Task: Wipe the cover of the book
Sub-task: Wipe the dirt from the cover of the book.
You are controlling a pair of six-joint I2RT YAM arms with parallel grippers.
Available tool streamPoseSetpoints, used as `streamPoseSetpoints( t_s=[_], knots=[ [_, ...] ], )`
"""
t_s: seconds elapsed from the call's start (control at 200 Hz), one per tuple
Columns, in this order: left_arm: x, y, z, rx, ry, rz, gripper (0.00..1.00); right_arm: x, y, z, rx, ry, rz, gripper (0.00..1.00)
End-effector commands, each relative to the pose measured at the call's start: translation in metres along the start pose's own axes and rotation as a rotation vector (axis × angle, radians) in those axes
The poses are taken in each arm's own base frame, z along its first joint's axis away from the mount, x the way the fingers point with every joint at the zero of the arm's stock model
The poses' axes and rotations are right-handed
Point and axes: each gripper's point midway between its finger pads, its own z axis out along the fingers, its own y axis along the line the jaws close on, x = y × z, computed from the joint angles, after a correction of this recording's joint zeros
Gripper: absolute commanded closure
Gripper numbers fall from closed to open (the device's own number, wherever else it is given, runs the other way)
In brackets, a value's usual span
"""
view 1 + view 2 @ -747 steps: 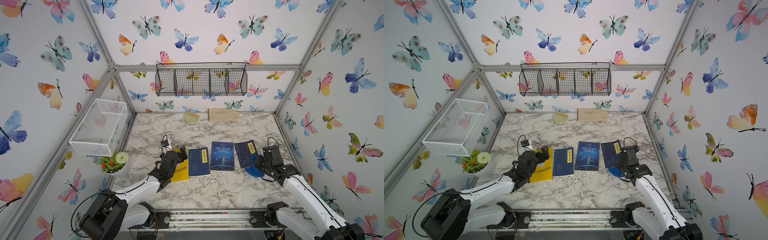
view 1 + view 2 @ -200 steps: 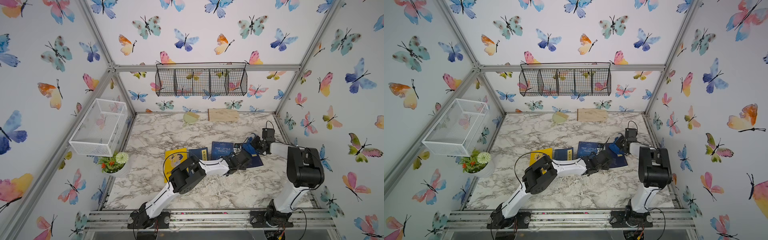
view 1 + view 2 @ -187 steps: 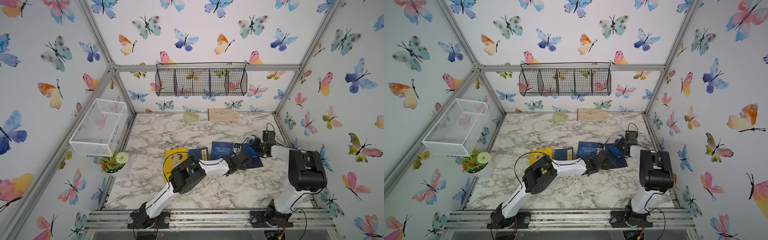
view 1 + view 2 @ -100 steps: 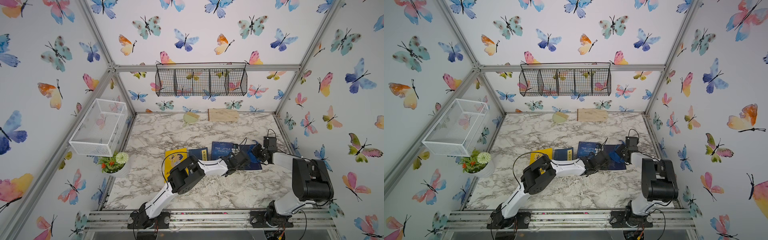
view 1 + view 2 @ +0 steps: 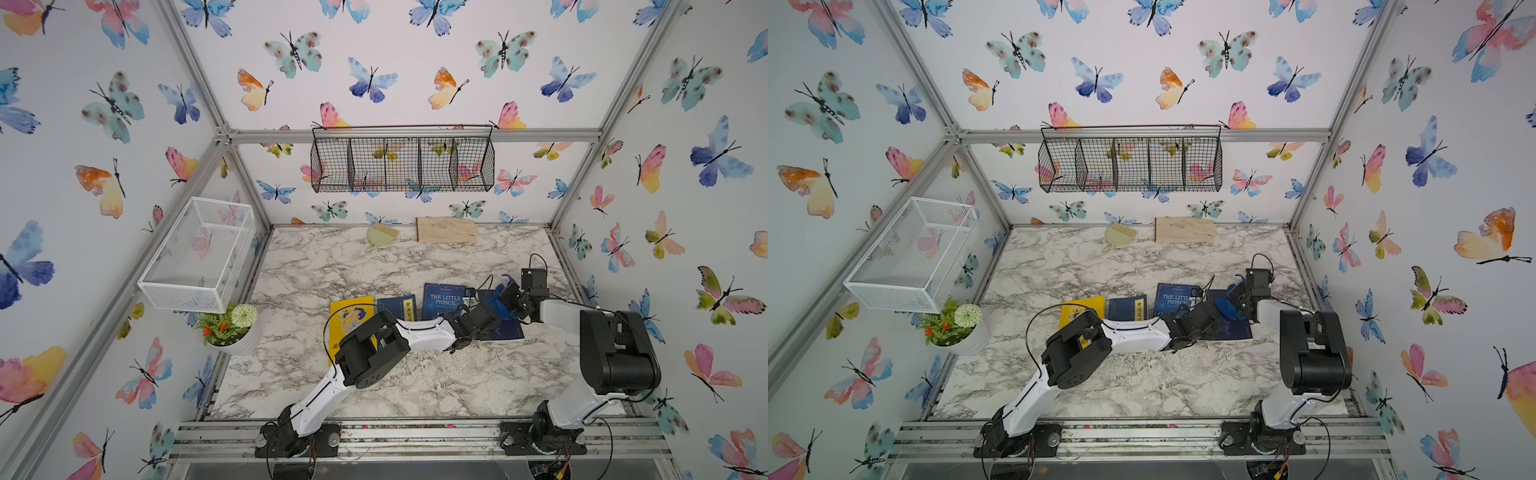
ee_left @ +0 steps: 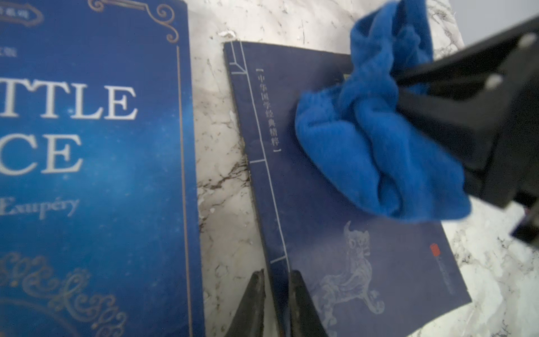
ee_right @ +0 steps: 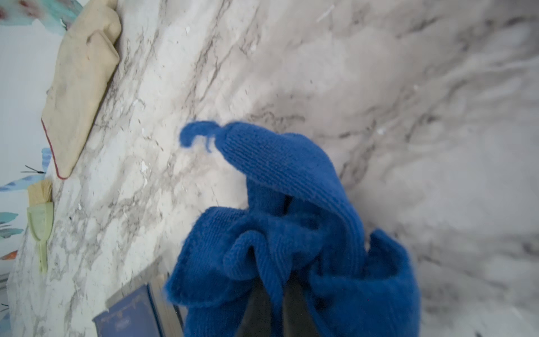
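The dark navy book (image 6: 335, 204) lies flat at the right end of the row of books, toward the right edge of the tabletop (image 5: 374, 257). It sits just beside the Little Prince book (image 6: 102, 146), with a strip of marble between them. Its long axis runs roughly from front edge to back edge. The right gripper (image 6: 398, 87) is pressed together on a bunched blue cloth (image 6: 373, 146), which rests on the back half of the cover. That arm reaches in from the right edge and is the nearer one for wiping. Bare cover stretches from the cloth toward the front edge, so I judge the stroke should run that way, along the spine. The left gripper (image 6: 275, 274) has its fingers nearly together astride the spine at the book's front-left corner; whether they nip it or merely pin it I cannot tell
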Motion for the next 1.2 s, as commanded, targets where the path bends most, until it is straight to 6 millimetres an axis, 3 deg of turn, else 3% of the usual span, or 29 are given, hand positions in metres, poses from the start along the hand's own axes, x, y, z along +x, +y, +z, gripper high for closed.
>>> streamPoseSetpoints(
  t_s=[0.0, 0.19, 0.41, 0.591, 0.696, 1.006, 1.106, 1.191],
  knots=[
    [0.034, 0.044, 0.004, -0.134, 0.112, 0.039, 0.82, 0.062, -0.066, -0.010, 0.209, 0.167, -0.044, 0.98],
    [0.036, 0.046, 0.004, -0.133, 0.111, 0.028, 0.83, 0.059, -0.066, -0.012, 0.192, 0.133, -0.048, 0.98],
    [0.038, 0.045, 0.006, -0.129, 0.118, 0.020, 0.83, 0.037, -0.049, 0.035, 0.243, 0.170, -0.036, 0.98],
    [0.041, 0.048, 0.005, -0.130, 0.119, 0.004, 0.84, 0.027, -0.038, 0.046, 0.262, 0.173, -0.061, 0.98],
    [0.040, 0.046, 0.005, -0.121, 0.118, 0.000, 0.84, 0.038, -0.041, 0.037, 0.265, 0.190, -0.083, 0.98],
    [0.039, 0.045, 0.003, -0.109, 0.114, 0.007, 0.84, 0.078, -0.065, -0.019, 0.254, 0.176, -0.147, 0.98],
    [0.039, 0.045, 0.003, -0.104, 0.113, 0.003, 0.84, 0.076, -0.059, -0.025, 0.227, 0.161, -0.142, 0.98],
    [0.040, 0.044, 0.004, -0.099, 0.116, 0.001, 0.84, 0.067, -0.048, -0.018, 0.205, 0.145, -0.139, 0.98]
  ],
)
